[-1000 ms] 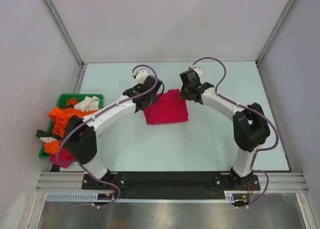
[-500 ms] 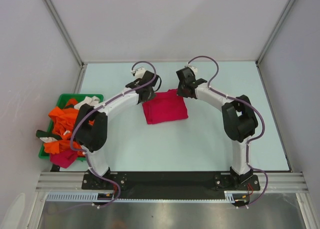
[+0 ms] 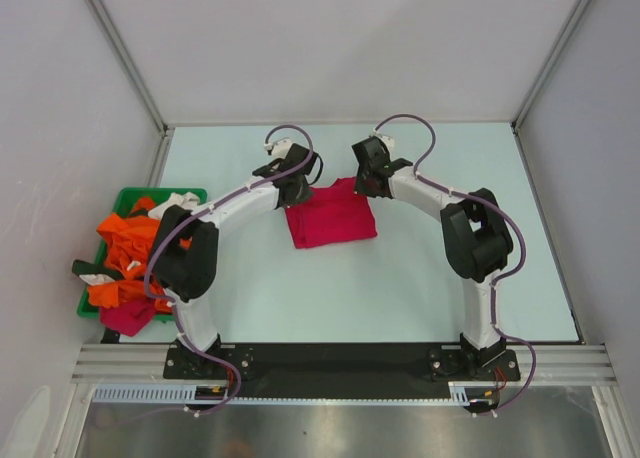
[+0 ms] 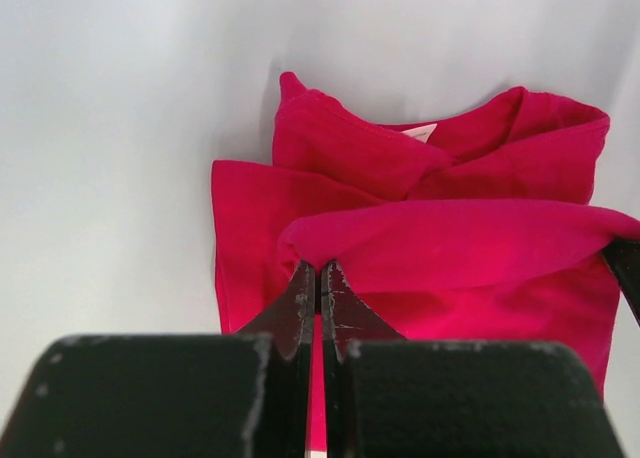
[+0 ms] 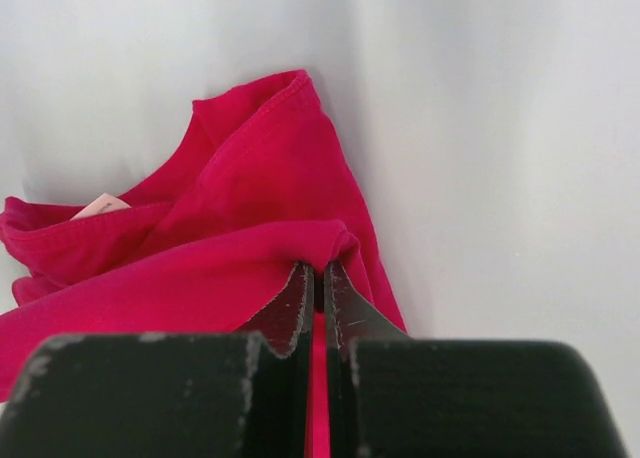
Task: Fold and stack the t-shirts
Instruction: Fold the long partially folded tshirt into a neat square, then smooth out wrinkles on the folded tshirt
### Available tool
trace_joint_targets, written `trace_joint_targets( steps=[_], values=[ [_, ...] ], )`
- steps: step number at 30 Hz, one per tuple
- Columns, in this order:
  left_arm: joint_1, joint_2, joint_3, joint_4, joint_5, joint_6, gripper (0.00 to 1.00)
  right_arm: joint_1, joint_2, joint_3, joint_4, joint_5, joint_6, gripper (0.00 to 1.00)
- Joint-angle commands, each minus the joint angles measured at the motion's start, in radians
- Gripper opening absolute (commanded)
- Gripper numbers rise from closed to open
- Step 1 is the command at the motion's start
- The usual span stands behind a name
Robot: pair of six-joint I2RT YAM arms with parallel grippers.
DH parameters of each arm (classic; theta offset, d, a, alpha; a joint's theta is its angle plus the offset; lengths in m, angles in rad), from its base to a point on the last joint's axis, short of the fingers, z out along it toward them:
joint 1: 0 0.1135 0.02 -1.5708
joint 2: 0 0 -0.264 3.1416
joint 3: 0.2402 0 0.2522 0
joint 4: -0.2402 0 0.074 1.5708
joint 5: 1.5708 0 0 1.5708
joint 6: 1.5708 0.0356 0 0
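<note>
Mid-table, partly folded into a rough rectangle: crimson-pink soft cloth t-shirt.

Left gripper at the shirt's far-left corner. Jaws pressed together, pinching the edge of a raised fold right at the tips.

Right gripper at the far-right corner. Jaws likewise pressed together, nipping the other end of the same fold.

Fold lifted off the lower layers and spanning between the two grippers. Rest of the shirt flat on the pale table, neck label showing at the far side.

At the left table edge, well apart: bright orange cloth t-shirts heaped in a green plastic tray.
</note>
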Motion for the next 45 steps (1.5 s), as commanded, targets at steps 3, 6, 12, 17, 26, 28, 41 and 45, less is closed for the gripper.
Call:
trace_joint_targets(
  steps=[3, 6, 12, 17, 26, 28, 41, 45],
  values=[
    [0.034, -0.019, 0.02, -0.047, -0.067, 0.009, 0.0, -0.018, 0.002, 0.033, 0.01, 0.075, -0.015, 0.0],
    [0.034, -0.062, 0.012, -0.05, -0.088, 0.008, 0.23, 0.002, -0.068, 0.004, 0.066, 0.112, -0.042, 0.25],
    [0.034, -0.158, -0.006, -0.046, -0.09, 0.012, 0.65, 0.049, -0.157, -0.005, 0.027, 0.152, -0.062, 0.52],
    [0.007, -0.195, -0.045, -0.024, -0.048, 0.0, 0.57, 0.103, -0.219, -0.096, 0.046, 0.146, -0.044, 0.35],
    [-0.039, -0.059, 0.004, 0.063, 0.067, 0.021, 0.35, 0.123, -0.087, -0.064, 0.073, 0.107, -0.027, 0.01],
    [-0.038, -0.007, 0.049, 0.075, 0.084, 0.041, 0.35, 0.106, -0.026, -0.01, 0.071, 0.097, -0.022, 0.0],
    [0.057, 0.168, 0.212, 0.06, 0.17, 0.055, 0.35, 0.057, 0.146, 0.226, 0.039, 0.078, -0.016, 0.0],
    [0.073, 0.208, 0.236, 0.057, 0.196, 0.069, 0.36, 0.046, 0.163, 0.235, 0.051, 0.061, -0.018, 0.01]
  ],
)
